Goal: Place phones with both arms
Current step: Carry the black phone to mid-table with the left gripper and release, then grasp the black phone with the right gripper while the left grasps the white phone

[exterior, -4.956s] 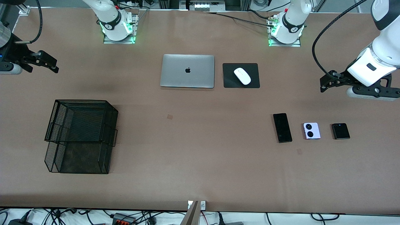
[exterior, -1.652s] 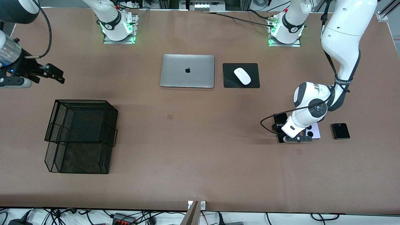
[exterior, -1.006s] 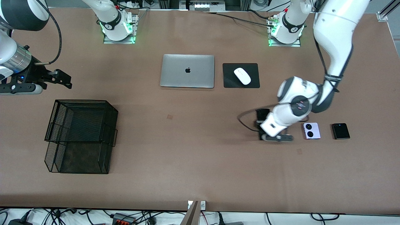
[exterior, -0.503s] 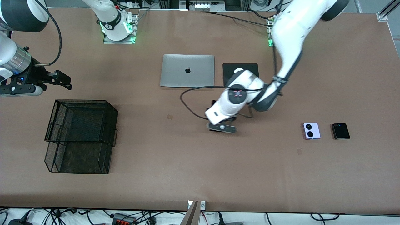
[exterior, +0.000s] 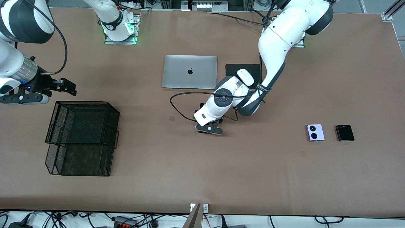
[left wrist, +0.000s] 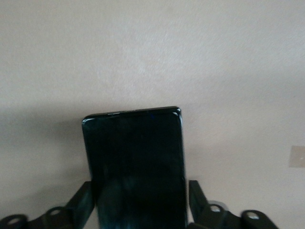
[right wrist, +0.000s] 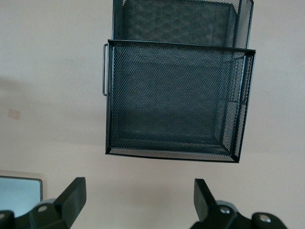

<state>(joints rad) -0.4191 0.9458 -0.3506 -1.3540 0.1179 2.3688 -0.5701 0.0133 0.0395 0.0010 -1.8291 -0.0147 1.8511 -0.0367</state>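
Brown paper covers the worktop (exterior: 190,177), and low over its middle the left gripper (exterior: 210,122) is on the long slim black phone (left wrist: 136,162). It is nearer the front camera than the silver laptop (exterior: 190,72). From my left wrist camera, the fingers (left wrist: 82,205) stand one at each long edge of the slab. They look spread slightly wider than it, so I read them as open rather than pinching. I cannot tell whether the phone lies fully flat on the paper.

The left arm reaches down past the white mouse (exterior: 245,77) and its black pad (exterior: 234,68).

The small lilac phone (exterior: 315,132) with two black circles and the small black phone (exterior: 345,133) lie side by side. Both are flat on the worktop toward the left arm's end, well apart from the gripper.

The right gripper (exterior: 68,87) hangs over bare worktop toward the right arm's end, close to the black mesh tray (exterior: 50,123) and clear of it. Its fingers (right wrist: 71,198) are spread wide and hold nothing. My right wrist camera looks down into the two-tier tray.
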